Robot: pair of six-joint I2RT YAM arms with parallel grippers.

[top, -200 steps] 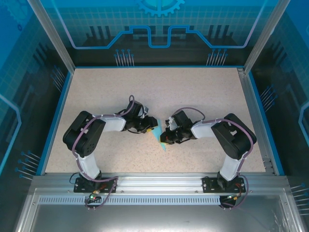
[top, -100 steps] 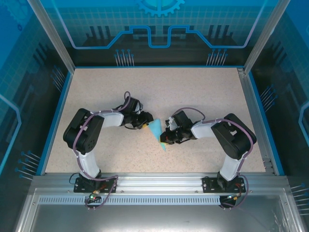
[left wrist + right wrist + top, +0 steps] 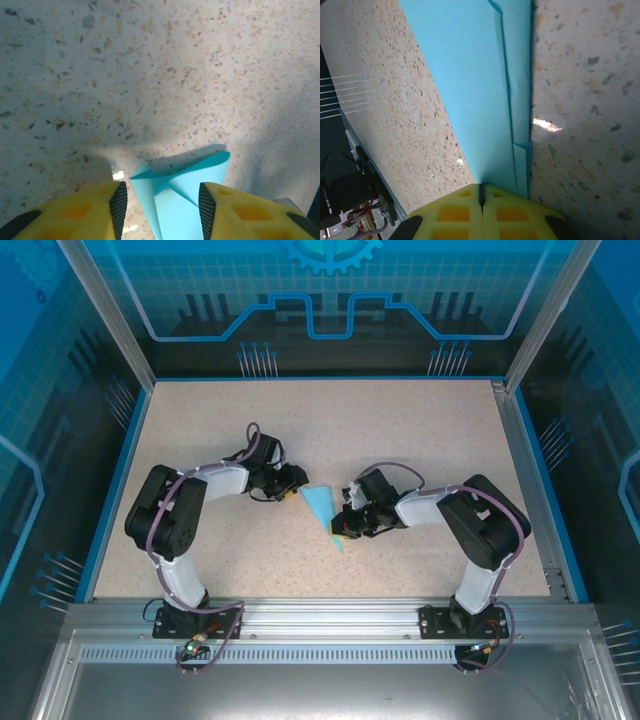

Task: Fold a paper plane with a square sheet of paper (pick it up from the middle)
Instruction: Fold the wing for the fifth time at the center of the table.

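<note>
Top external view: near the middle of the speckled table (image 3: 400, 430), a little toward its near edge, lies my half-made paper plane (image 3: 322, 503), a cyan wedge narrowing toward that edge. My right pincer (image 3: 343, 524) is clenched on its right side. My left pincer (image 3: 296, 488) hovers just beside the wide end, released and empty.

Left wrist view: my yellow fingers (image 3: 119, 202) stand apart, with the wide end's crossed flaps between them.

Right wrist view: shut jaws pinch the layered edge.

I judge a wing fold is in hand. Next, my left pincer must catch one flap cleanly while the right pincer anchors the paper.
</note>
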